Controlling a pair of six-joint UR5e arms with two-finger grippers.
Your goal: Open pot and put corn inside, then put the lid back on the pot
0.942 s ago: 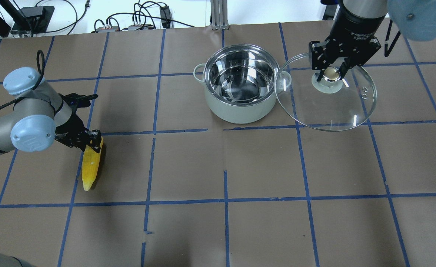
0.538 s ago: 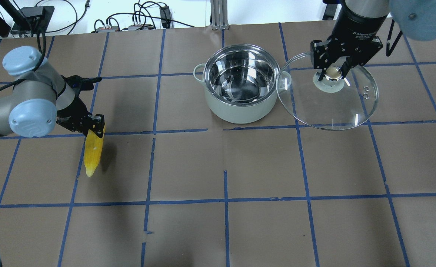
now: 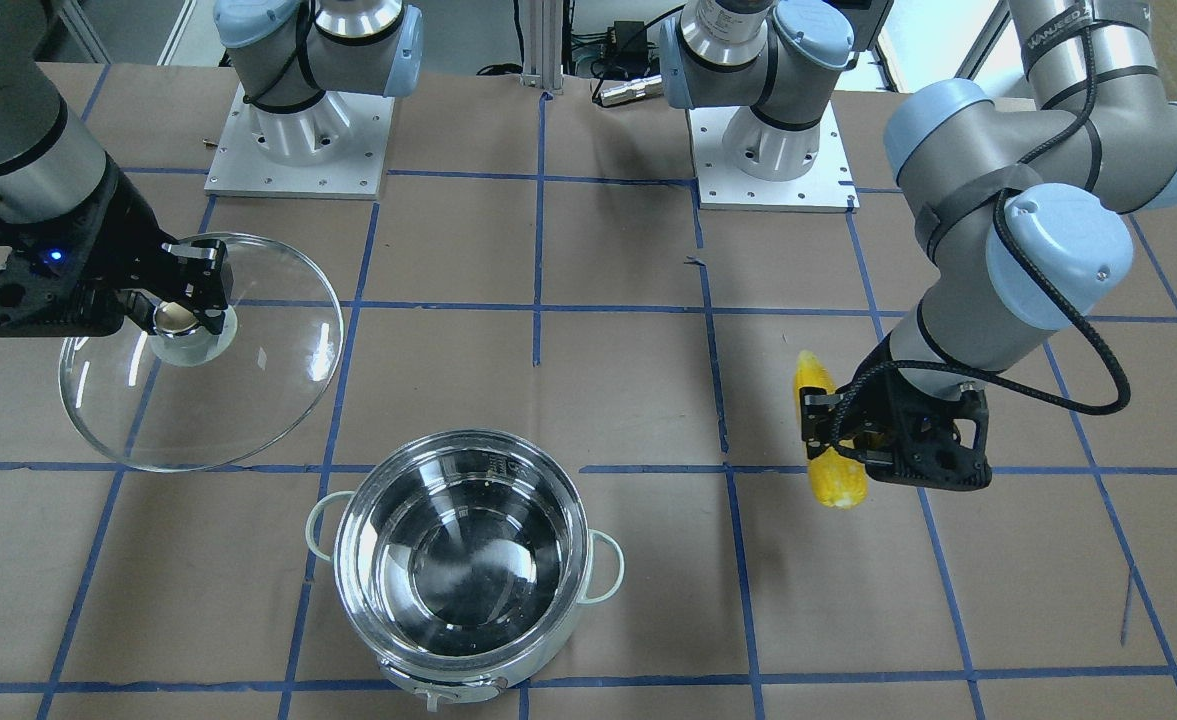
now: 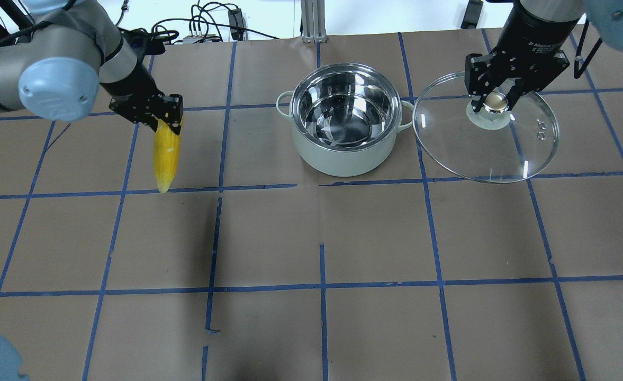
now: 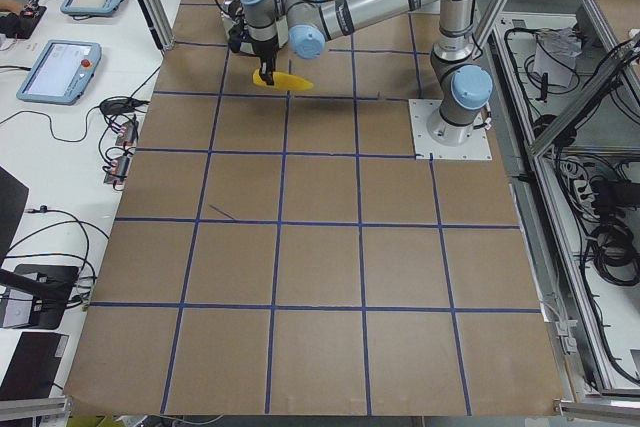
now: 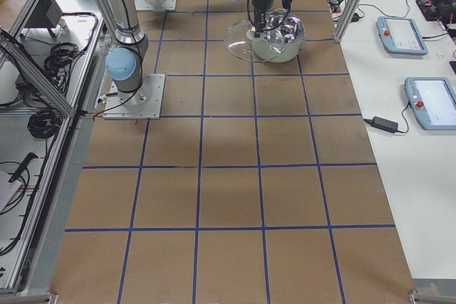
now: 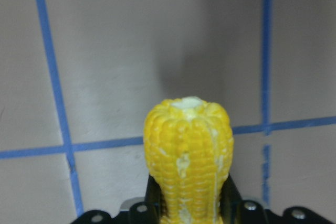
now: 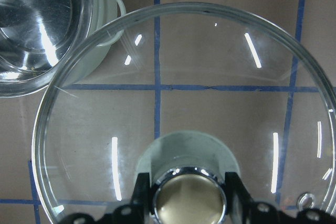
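- Since half a second ago, the left claw (image 4: 169, 120) has lifted the corn (image 4: 165, 153) off the table and brought it nearer to the pot (image 4: 343, 159). The right claw (image 4: 494, 99) has pulled the lid (image 4: 475, 153) a little more aside, so its rim no longer overlaps the pot's handle.
- The left claw is closed on the thick end of the corn. The rest of the cob sticks out from the fingers with the pointed tip free, and it looks clear of the table. I think the grip at one end leaves the long body free to go into the pot first.
- The pot stands open and empty between the two claws, well to the side of the left claw and close beside the right one.
- The right claw is clamped on the knob (image 4: 494, 108), and the lid hangs under it, beside the pot and not over it. The knob is the only part that fingers can pinch. Holding the lid aside keeps the mouth of the pot free.
- In my judgement the corn is now travelling and the lid only waits. A cob held at one end can swing or slip.
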